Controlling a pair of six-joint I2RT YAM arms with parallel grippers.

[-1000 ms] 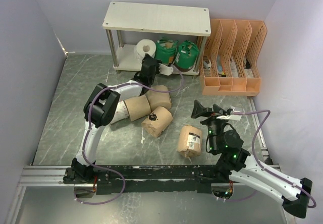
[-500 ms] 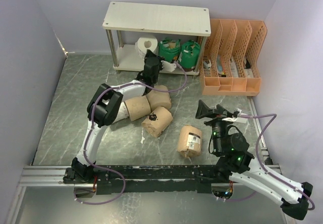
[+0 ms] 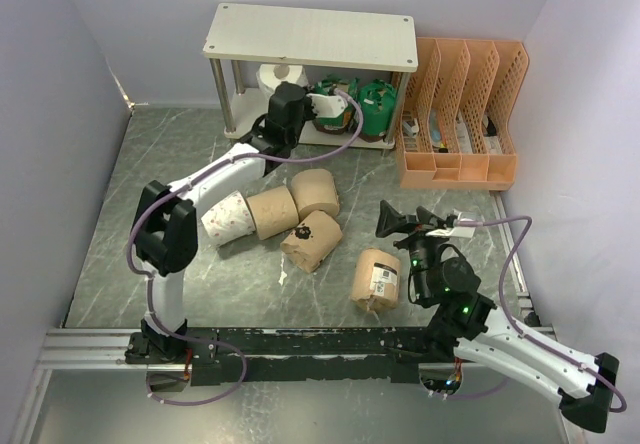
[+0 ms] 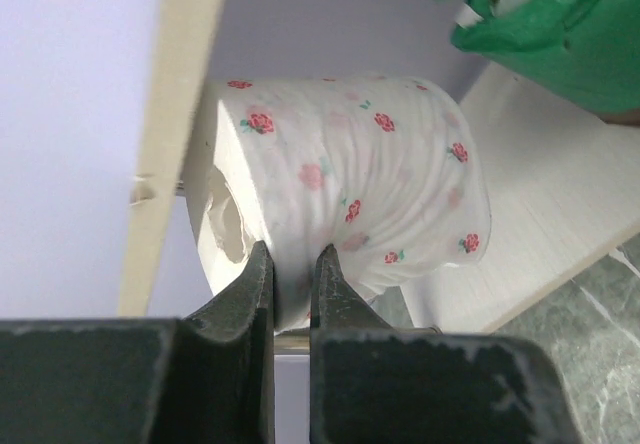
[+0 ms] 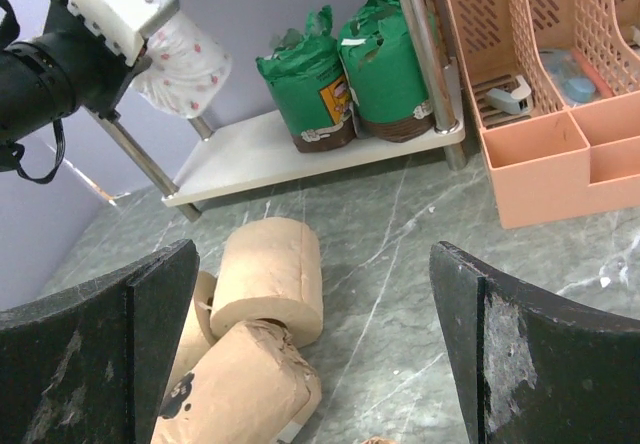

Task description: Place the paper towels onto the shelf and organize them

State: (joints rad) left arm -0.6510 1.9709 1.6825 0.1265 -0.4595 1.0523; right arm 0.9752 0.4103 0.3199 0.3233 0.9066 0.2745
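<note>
The left tool (image 4: 293,256), clamped on the white floral roll (image 4: 350,194), holds it at 12 o'clock, near upright between the shelf (image 3: 310,34) boards, green-wrapped rolls (image 3: 378,99) at 3 o'clock; the right tool (image 5: 310,256) gapes, empty.

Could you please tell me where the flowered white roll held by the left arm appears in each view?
Top external: the flowered roll sits under the top board of the shelf, at its left end.
Left wrist: picture centre, pinched by the left fingers.
Right wrist: upper left.
Shared landmark: the green rolls, to its right in every view.
</note>
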